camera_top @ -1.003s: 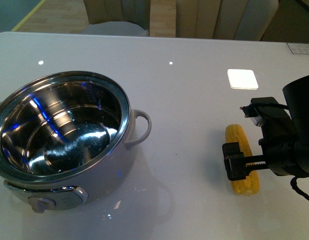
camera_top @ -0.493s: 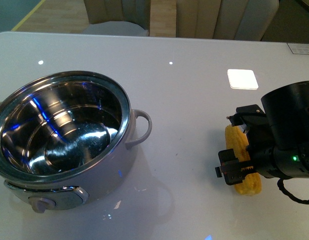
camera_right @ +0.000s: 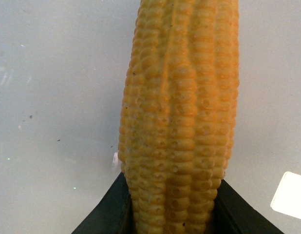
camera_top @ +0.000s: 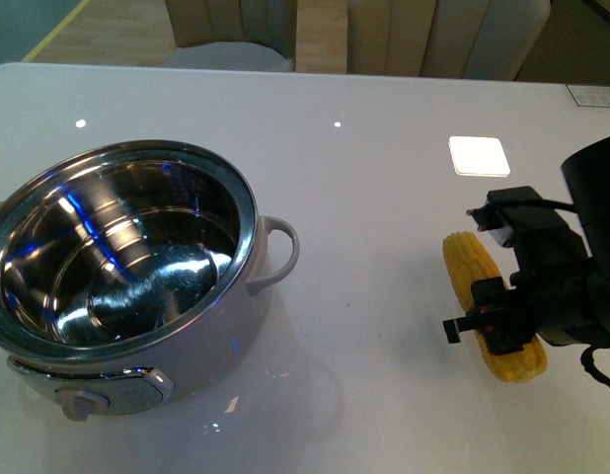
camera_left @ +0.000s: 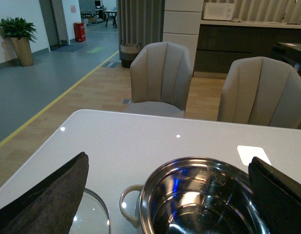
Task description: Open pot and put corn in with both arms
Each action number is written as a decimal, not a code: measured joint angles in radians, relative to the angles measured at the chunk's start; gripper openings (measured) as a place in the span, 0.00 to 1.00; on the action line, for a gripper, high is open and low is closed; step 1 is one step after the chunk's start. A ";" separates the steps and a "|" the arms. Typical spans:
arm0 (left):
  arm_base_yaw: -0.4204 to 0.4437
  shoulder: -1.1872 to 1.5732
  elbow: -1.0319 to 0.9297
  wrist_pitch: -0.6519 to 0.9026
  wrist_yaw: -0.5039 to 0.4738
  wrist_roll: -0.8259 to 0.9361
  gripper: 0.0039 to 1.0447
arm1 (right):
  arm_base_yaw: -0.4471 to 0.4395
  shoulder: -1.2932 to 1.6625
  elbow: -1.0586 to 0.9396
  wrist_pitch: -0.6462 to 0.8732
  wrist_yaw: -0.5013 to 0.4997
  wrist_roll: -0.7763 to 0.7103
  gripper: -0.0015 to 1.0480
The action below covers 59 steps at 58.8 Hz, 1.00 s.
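Note:
The pot [camera_top: 127, 267] stands uncovered at the table's left, its shiny steel inside bare, loop handle [camera_top: 280, 252] toward the middle. In the left wrist view the pot [camera_left: 204, 200] lies below my open left gripper [camera_left: 167, 158], and a glass lid [camera_left: 89, 217] lies flat on the table beside it. The yellow corn [camera_top: 465, 259] is at the right, held across its middle by my right gripper [camera_top: 495, 324]. The right wrist view shows the corn [camera_right: 179, 112] pinched between the two black fingers [camera_right: 109, 212] over bare table.
A white square patch [camera_top: 479, 155] sits on the table behind the corn. Beige chairs [camera_left: 161, 78] stand past the table's far edge [camera_top: 285, 71]. White tabletop [camera_top: 374, 286] separates the pot from the corn.
My right gripper has closed on the corn. The corn's near end has swung to the right. The pot has not moved.

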 joint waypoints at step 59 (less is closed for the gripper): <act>0.000 0.000 0.000 0.000 0.000 0.000 0.94 | 0.289 -0.250 0.394 -0.352 -0.273 0.504 0.44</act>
